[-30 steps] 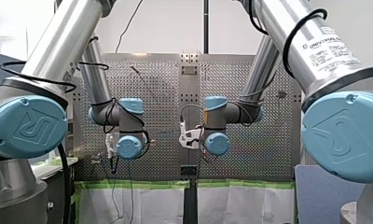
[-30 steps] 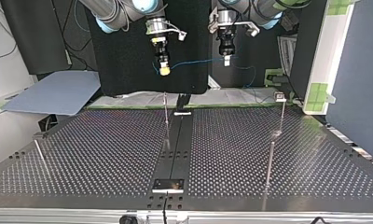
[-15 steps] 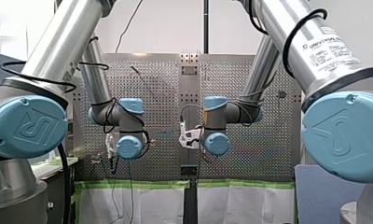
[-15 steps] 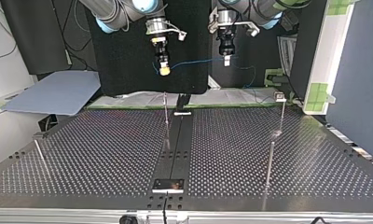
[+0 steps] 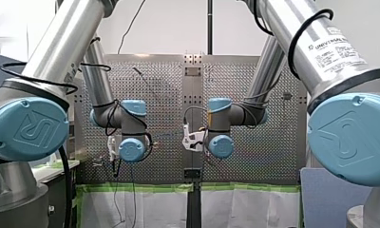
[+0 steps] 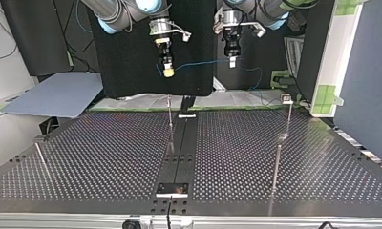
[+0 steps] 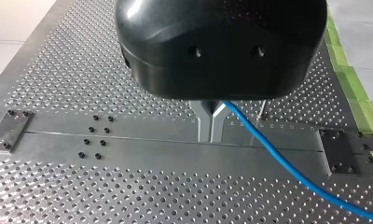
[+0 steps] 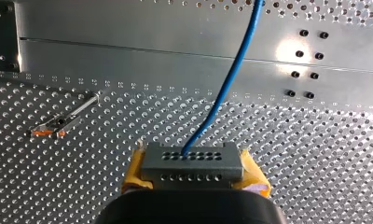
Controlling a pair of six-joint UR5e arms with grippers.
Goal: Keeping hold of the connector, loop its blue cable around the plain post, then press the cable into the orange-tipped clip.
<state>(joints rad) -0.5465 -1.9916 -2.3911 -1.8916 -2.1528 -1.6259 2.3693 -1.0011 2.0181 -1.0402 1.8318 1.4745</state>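
**Cable held aloft, routing not yet begun**

The grey connector is clamped between the yellow pads of my right gripper, well above the table. Its blue cable runs to my left gripper, which is pinched onto it. Looping the post and pressing the cable into the orange-tipped clip both seem left to do.

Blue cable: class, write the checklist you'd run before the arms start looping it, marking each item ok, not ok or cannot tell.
1. Connector held between right end effector yellow pads: ok.
2. Left end effector shut on blue cable: ok.
3. Cable clear of the table: ok.
4. Cable looped round central post: not ok, it hangs above.
5. Orange-tipped clip in right wrist view: ok.
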